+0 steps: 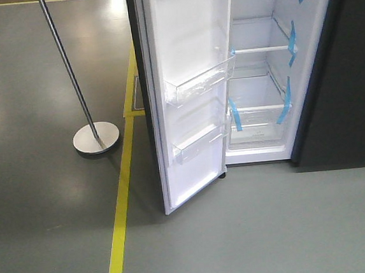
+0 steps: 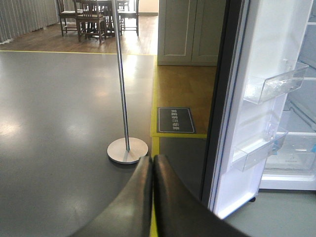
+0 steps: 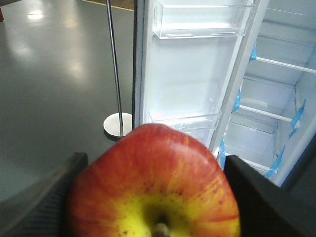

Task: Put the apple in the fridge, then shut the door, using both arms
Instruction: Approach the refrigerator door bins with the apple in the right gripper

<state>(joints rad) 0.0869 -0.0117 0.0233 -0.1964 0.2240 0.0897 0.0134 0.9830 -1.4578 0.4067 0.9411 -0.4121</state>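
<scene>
Right wrist-mounted: jaws clamp apple facing fridge.

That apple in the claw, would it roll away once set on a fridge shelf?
Likely a little: the apple looks round and glossy, so it may roll or slip. It seems firm, undented in the right gripper.

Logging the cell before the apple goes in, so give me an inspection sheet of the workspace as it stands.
Surface: grey floor, glossy.
Job's things: apple held in right gripper; fridge open, shelves marked with blue tape; door swung wide.
Clutter: pole stand left of the door.
Grippers: left gripper shut, empty; right shut on apple.
Cables: nothing seen.
Surroundings: yellow floor line; chairs beyond.
</scene>
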